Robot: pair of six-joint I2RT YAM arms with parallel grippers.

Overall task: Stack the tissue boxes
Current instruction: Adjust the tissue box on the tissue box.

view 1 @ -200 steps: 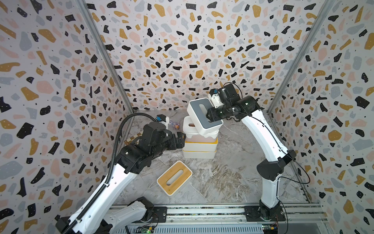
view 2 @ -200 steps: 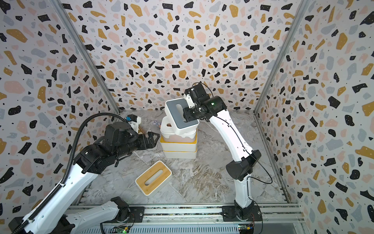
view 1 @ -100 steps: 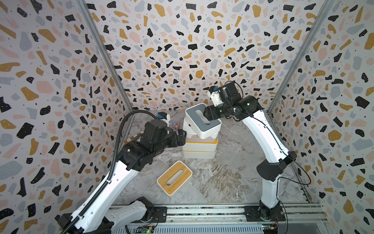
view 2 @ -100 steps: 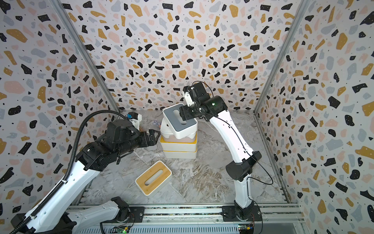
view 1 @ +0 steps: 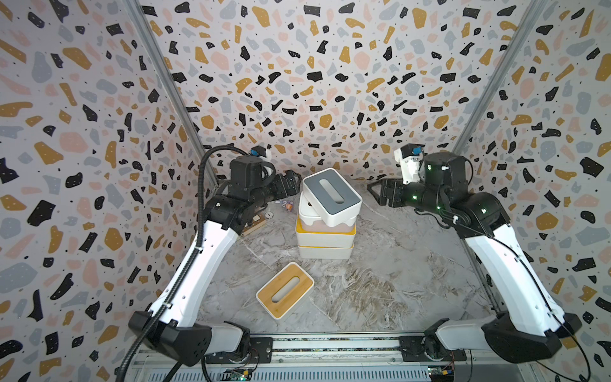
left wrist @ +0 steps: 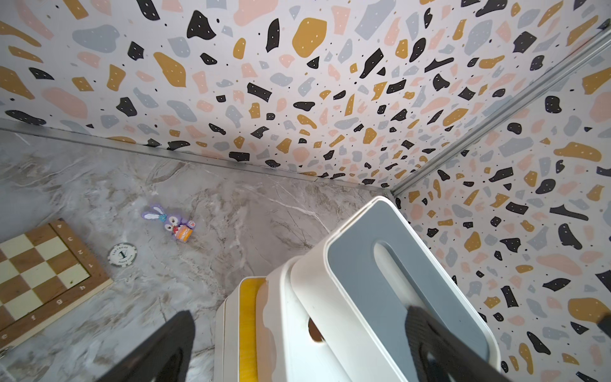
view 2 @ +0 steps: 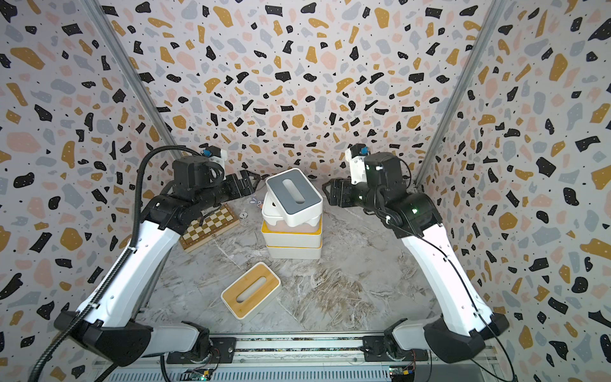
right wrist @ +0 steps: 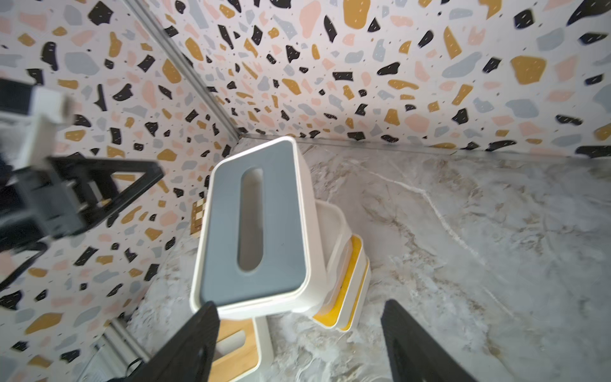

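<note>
1. At 9 o'clock on the grey marble bench (view 1: 396,264) I see a flat brown-and-cream checkered chessboard (view 2: 211,226), with one end under the left arm.
2. The left fingers (left wrist: 158,344) hover at 9 o'clock of the stack's top. They are spread wide and hold nothing. In both top views they sit just beside the white rectangular box with the grey oval-slotted lid (view 1: 347,198). I cannot tell whether they touch it.
3. Between chessboard and stack, a small round white poker chip (left wrist: 122,254) and a little purple bunny toy (left wrist: 170,223) lie on the bench.
4. At 7 o'clock of the stack, a white box with a light wood slotted lid (view 1: 302,279) lies alone, flat and turned diagonally.
5. The stack stands mid-bench, toward 12 o'clock.
   - At the bottom is the lower yellow-lidded white box (view 1: 325,253).
   - On it sits the upper yellow-lidded white box (view 1: 325,236).
   - Next comes the all-white box with pink sides (view 1: 309,211).
   - The grey-lidded box is on top, skewed and overhanging toward 4 o'clock.
6. The right fingers (right wrist: 198,337) hang at 3 o'clock of the stack's top. They are spread wide and empty, clear of the grey-lidded box.
</note>
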